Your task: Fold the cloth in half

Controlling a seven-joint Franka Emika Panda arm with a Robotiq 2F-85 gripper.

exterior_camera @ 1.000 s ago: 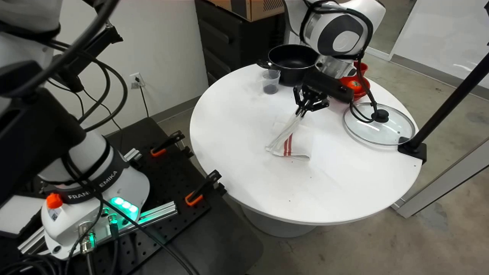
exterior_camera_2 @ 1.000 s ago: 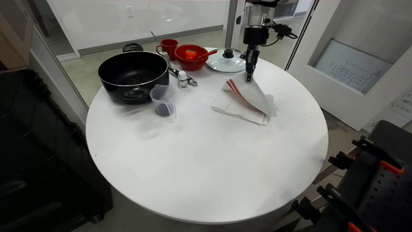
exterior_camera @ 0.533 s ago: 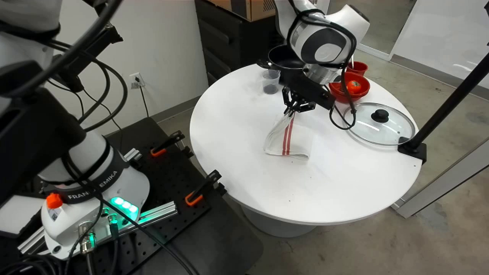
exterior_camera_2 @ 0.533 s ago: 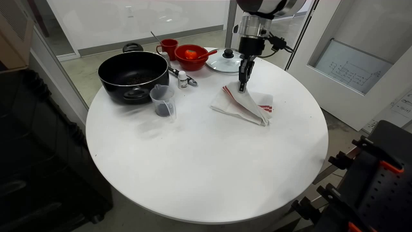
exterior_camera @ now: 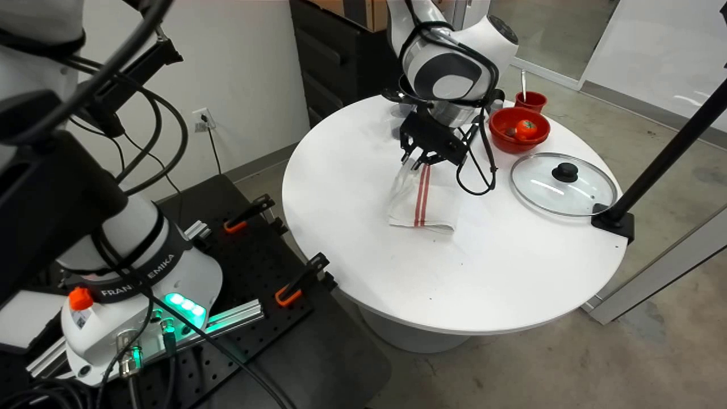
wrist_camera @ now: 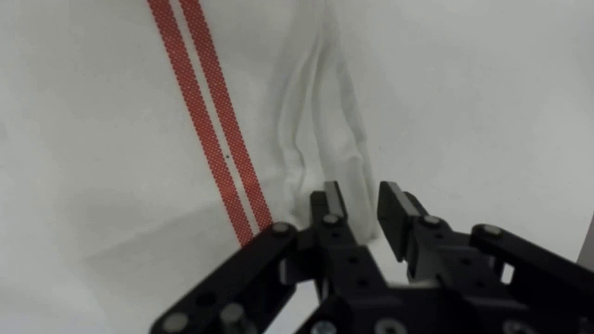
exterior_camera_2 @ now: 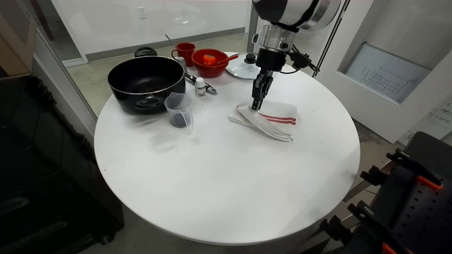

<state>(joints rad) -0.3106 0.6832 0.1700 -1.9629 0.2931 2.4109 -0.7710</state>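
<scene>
The cloth [exterior_camera_2: 277, 109], white with two red stripes, lies folded over on the white table [exterior_camera_2: 197, 183], its layers wrinkled along the near side. My gripper [exterior_camera: 410, 163] is low at one corner of it, tilted, with the fingertips right at the fabric in both exterior views. In the wrist view the gripper [wrist_camera: 359, 195] is open by a small gap. A creased, narrow corner of the cloth [wrist_camera: 116, 116] lies beneath that gap, and neither finger presses on it from both sides. The stripes run to the left of the fingers. The cloth's lower layer is mostly hidden.
A black pot [exterior_camera_2: 127, 100] and a clear measuring cup [exterior_camera_2: 180, 106] stand near the cloth, with a small white bottle [exterior_camera_2: 200, 89] beside them. Farther off are a red bowl [exterior_camera_2: 210, 71] holding a tomato, a red mug [exterior_camera_2: 185, 53] and a glass lid [exterior_camera: 539, 184].
My gripper has come down and moved toward the pot side, drawing the cloth's raised edge over and laying it down. Its jaws have parted from the cloth. More of the stripes now show.
</scene>
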